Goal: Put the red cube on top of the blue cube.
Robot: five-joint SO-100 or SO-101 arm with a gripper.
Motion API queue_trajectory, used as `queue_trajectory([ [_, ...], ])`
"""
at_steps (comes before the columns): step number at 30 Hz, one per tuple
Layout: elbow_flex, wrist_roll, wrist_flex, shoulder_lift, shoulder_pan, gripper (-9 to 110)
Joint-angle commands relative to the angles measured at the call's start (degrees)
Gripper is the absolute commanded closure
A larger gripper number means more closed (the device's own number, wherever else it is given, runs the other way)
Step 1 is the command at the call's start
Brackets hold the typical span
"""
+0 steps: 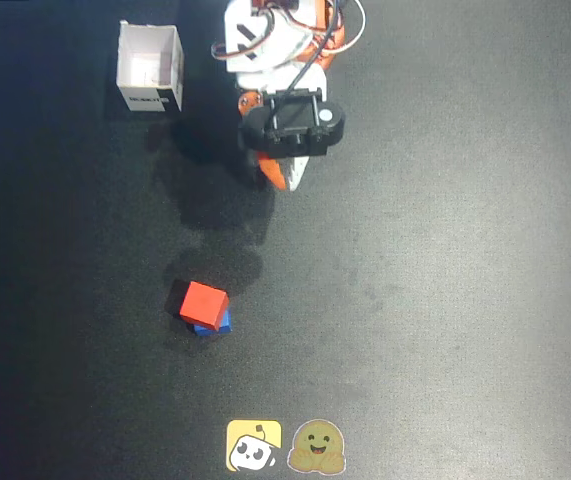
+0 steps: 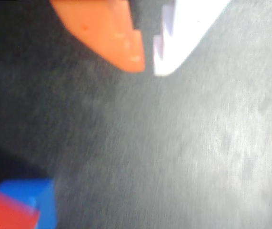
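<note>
In the overhead view the red cube (image 1: 203,301) sits on top of the blue cube (image 1: 217,324), slightly askew, so only a strip of blue shows at its lower right. Both lie left of centre on the black table. My gripper (image 1: 283,183) hangs well above and to the right of the stack, close to the arm's base, apart from the cubes. In the blurred wrist view the orange finger (image 2: 112,33) and the white finger (image 2: 188,28) nearly meet, with nothing between them at the gripper (image 2: 147,69). The red cube (image 2: 2,212) and the blue cube (image 2: 35,193) show at the bottom left corner.
An open white box (image 1: 150,68) stands at the upper left of the overhead view, left of the arm's base (image 1: 275,40). Two small logo stickers (image 1: 285,446) lie at the bottom edge. The black table surface (image 1: 445,300) stretches to the right.
</note>
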State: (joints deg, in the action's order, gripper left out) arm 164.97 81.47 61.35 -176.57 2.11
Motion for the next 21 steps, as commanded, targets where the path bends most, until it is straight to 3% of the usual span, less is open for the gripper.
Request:
queue_trajectory([
  [1,-0.3,1.9,3.5,-0.6,-0.1,101],
  [7,-0.3,6.4,11.2,-0.6,-0.1,101],
  [21,-0.3,4.7,11.2,-0.6,-0.5,101],
])
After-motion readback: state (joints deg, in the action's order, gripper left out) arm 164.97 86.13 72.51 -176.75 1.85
